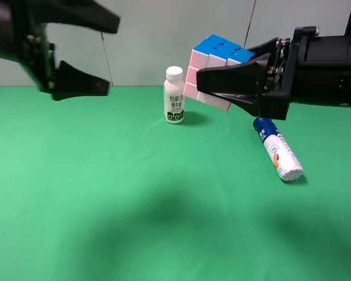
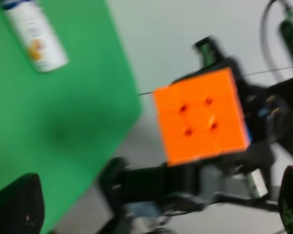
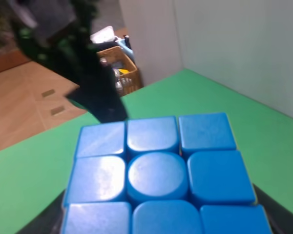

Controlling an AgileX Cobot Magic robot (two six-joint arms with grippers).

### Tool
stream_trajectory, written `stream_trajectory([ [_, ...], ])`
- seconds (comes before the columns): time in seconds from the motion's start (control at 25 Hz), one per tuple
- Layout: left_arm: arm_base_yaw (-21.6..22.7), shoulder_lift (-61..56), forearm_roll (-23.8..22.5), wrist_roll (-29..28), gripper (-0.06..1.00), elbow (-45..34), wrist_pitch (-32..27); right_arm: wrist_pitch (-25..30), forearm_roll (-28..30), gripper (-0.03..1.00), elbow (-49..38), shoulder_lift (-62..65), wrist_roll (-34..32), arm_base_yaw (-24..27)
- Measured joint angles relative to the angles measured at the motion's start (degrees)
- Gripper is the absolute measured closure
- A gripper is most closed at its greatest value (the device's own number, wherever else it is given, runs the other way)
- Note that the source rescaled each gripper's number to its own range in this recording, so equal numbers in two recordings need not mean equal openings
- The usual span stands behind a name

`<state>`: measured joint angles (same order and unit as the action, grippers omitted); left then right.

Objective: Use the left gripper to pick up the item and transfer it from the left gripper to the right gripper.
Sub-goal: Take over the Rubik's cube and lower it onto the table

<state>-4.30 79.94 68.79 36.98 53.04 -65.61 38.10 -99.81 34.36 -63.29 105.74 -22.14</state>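
The right end effector (image 1: 210, 73) is clamped on the puzzle cube (image 1: 219, 50), holding it in the air well above the green tabletop (image 1: 105, 193), with one black finger laid across the cube's near side. The cube shows a blue face on top, and pale pinkish faces toward the camera. In the left wrist view its orange face (image 2: 200, 117) is turned toward the left arm, though that view is blurred. In the right wrist view the blue face (image 3: 158, 175) fills the lower part. The left end effector (image 1: 113, 57) hangs at a similar height, well apart from the cube, its jaws spread wide and gripping nothing. A white drink bottle (image 1: 174, 95) stands upright on the tabletop to the left of the cube, and a blue-capped white tube (image 1: 279, 150) lies on its side under the right arm.
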Motion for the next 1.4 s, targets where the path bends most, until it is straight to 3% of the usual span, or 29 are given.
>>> stream_trajectory([
  [0.2,3.8,-10.1,-13.5,-5.7,0.05,0.0,4.2,-0.9,0.0,0.97,0.0,0.0,-0.3,0.0],
  [0.44,4.3,-21.4,-29.4,-15.2,0.05,0.0,8.3,-2.5,0.0,0.97,0.0,0.0,-1.7,0.0],
  [0.88,4.3,-41.2,-57.4,-33.5,0.05,-0.3,8.6,-3.8,0.0,0.97,0.0,0.0,-2.6,0.0],
  [1.16,4.3,-56.2,-68.0,-37.0,0.05,-6.6,5.1,-3.9,0.0,0.97,0.0,0.0,-3.5,0.0],
  [1.4,4.3,-69.5,-70.0,-33.8,0.05,-12.2,3.3,-3.9,0.0,0.97,0.0,0.0,-3.7,0.0],
])
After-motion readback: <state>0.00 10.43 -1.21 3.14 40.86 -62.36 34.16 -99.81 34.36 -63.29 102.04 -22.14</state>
